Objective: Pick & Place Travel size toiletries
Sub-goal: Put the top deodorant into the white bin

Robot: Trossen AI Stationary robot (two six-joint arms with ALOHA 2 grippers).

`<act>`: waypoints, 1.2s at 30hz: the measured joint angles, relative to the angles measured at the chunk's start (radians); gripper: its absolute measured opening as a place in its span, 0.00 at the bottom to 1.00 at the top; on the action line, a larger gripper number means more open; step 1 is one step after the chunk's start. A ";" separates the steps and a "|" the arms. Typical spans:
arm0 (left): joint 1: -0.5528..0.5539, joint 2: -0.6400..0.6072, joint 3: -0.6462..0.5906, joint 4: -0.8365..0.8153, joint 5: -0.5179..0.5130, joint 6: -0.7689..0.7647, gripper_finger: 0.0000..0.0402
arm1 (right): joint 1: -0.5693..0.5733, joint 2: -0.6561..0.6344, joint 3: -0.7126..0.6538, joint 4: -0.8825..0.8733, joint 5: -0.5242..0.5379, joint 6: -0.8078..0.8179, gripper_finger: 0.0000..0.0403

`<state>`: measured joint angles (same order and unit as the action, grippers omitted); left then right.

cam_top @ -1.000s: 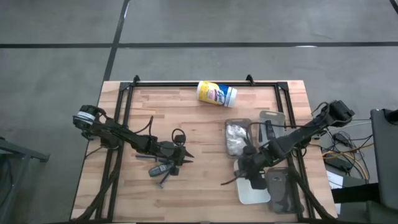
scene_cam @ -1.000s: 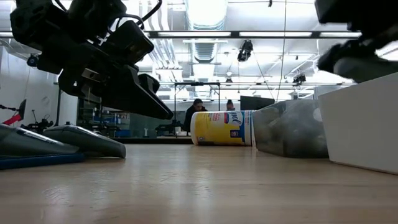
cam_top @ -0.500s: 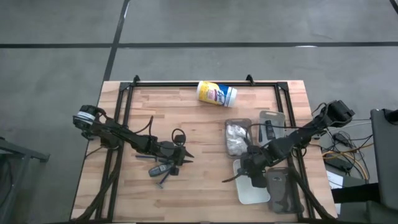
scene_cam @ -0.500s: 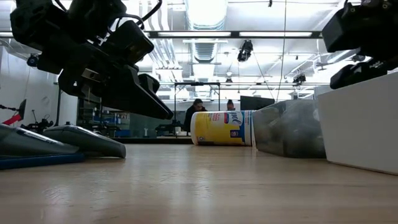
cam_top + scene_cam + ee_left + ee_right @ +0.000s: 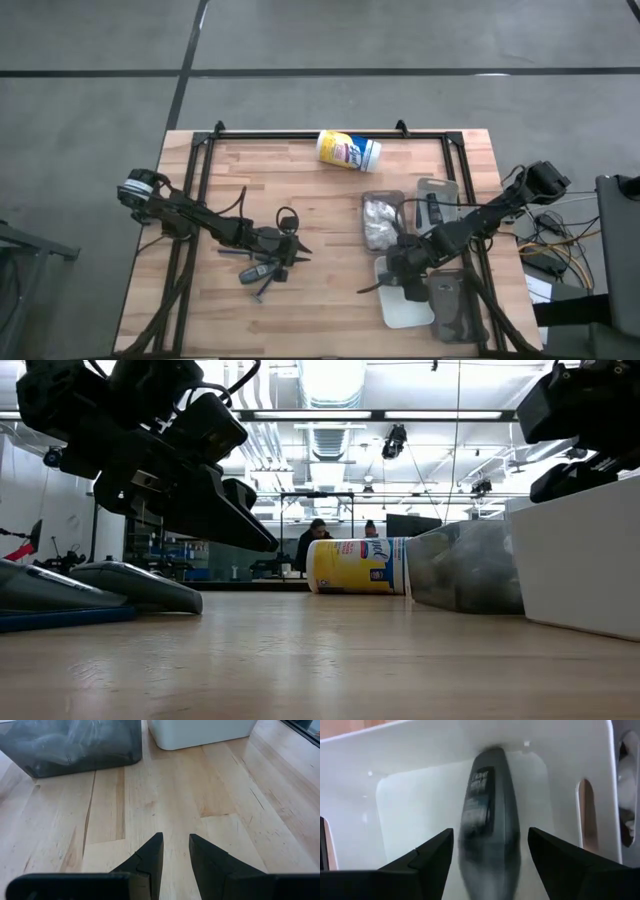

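A dark grey tube with a pale label lies in the white tray, between the fingers of my right gripper. That gripper is open, hovers over the white tray at the table's right near part, and does not touch the tube. More dark tubes and a slim black stick lie on the wood left of centre, also seen in the low view as tubes. My left gripper hangs just right of them, open a little, with nothing between its fingers.
A yellow-and-white canister lies on its side near the far edge. A clear tray of white packets, a tray with black sticks and a dark tray stand around the white one. Bare wood spans the table's middle.
In the low view my right gripper has sunk a little towards the white tray. The left arm and the items on the wood have kept still.
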<state>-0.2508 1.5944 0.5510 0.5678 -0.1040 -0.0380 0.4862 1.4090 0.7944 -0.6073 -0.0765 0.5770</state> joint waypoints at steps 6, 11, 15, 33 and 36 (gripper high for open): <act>0.000 0.000 0.000 0.000 0.000 0.000 0.25 | 0.000 0.000 0.000 0.010 0.000 0.000 0.66; -0.001 -0.013 0.000 -0.002 0.001 0.000 0.25 | 0.000 0.000 0.000 0.014 0.000 0.004 0.68; -0.001 -0.050 0.000 -0.023 0.001 0.008 0.25 | 0.000 0.000 0.005 0.013 -0.001 0.019 0.69; -0.001 -0.255 0.000 -0.358 0.001 -0.024 0.25 | 0.000 0.000 0.215 -0.116 0.151 -0.017 0.55; -0.001 -0.297 0.000 -0.439 0.001 -0.026 0.25 | -0.001 0.000 0.248 -0.115 0.274 -0.055 0.53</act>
<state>-0.2516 1.2971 0.5510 0.1285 -0.1026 -0.0643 0.4856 1.4086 1.0424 -0.7227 0.1978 0.5220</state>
